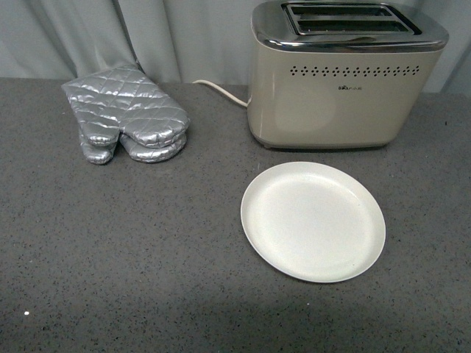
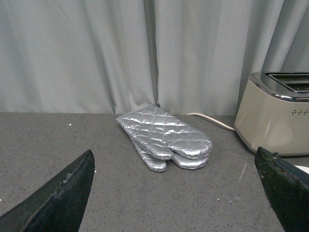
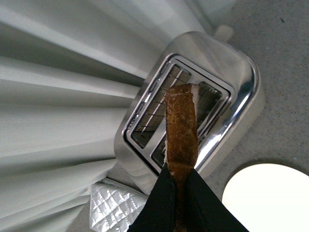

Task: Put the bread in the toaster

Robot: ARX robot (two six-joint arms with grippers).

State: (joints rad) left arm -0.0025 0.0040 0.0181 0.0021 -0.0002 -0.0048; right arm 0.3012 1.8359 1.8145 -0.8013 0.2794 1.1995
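- Right wrist view: the bread (image 3: 181, 130) is seen edge-on, clamped at one crust edge between the closed fingers (image 3: 154, 208) of the right pincer (image 3: 177, 170); this thin, upright hold is judged to suit a narrow slot
- The slice is suspended over the chrome top of the toaster (image 3: 231, 72), its far end lying across the bar between the two slots (image 3: 159, 113); its height above them cannot be told, and no part is seen inside yet
- Front view: the toaster is stood at the back of the bench (image 1: 147, 279) with its slots upward, so entry must be made from above; both slots are shown without contents, as far as their depth is visible
- The white plate (image 1: 313, 220) is set just before the toaster, and nothing is carried on it
- Left wrist view: the left pincer (image 2: 174, 153) is spread wide with nothing between its fingers, well above the bench, presumably so that the right arm's path is left free
- The silver oven mitts (image 1: 125, 118) are stacked as a pair near the curtain (image 1: 184, 37), well apart from the plate
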